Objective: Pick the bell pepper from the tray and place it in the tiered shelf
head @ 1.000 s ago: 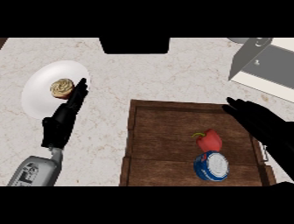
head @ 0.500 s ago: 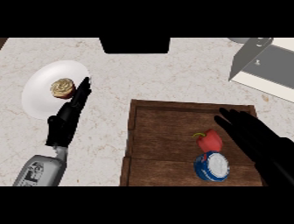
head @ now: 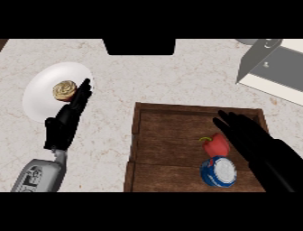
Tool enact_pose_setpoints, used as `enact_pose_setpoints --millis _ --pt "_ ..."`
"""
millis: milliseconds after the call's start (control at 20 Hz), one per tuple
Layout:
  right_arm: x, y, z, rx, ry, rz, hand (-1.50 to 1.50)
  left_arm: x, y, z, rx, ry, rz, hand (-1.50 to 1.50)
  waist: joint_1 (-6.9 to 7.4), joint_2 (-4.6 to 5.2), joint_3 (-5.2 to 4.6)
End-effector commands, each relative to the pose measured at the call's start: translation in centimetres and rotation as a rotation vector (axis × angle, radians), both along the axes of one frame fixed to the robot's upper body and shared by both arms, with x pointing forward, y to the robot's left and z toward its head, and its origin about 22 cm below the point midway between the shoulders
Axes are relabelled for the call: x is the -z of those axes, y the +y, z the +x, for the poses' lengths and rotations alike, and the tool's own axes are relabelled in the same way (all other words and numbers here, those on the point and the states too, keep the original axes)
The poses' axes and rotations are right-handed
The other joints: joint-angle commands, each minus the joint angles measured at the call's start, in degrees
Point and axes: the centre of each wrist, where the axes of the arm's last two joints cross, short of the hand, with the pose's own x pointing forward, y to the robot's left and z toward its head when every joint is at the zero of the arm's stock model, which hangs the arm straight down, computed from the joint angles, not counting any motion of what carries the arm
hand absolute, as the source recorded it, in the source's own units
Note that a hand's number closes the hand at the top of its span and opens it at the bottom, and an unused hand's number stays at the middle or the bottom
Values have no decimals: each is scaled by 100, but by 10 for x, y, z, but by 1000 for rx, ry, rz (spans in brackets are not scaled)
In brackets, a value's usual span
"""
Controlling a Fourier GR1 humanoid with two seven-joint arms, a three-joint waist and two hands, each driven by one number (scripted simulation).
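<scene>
A red bell pepper [head: 215,145] with a green stem lies in the brown wooden tray [head: 162,135], right of its middle. My right hand [head: 247,136] is open above the tray, its fingers straight and pointing up-left, just right of the pepper and partly over it. The tiered shelf [head: 284,67] is the grey and white frame at the upper right corner. My left hand [head: 66,119] rests open on the counter left of the tray, fingertips at the edge of a white plate.
A blue and white round tin [head: 218,171] lies in the tray just below the pepper. A white plate [head: 42,92] holds a rolled pastry [head: 64,90] at the left. A black block [head: 140,46] sits at the counter's far edge.
My right hand has moved left across the tray, from its right edge to right beside the pepper. The left hand, pepper and tin have stayed put.
</scene>
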Motion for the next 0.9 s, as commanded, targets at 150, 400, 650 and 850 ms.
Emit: enact_pose_setpoints --millis 150,400,650,850 --pt "39 18 2 15 -2 -17 -150 -6 -17 -2 1 -7 0 0 3 0 2" --pt "10 -5 -6 37 31 -46 -150 -1 -14 -5 -4 -8 3 0 -9 -3 1" --pt "31 17 9 48 16 -61 -150 6 -5 -4 11 11 6 0 2 0 0" --pt "43 10 15 48 42 -99 -150 8 3 1 8 -6 11 0 -1 1 1"
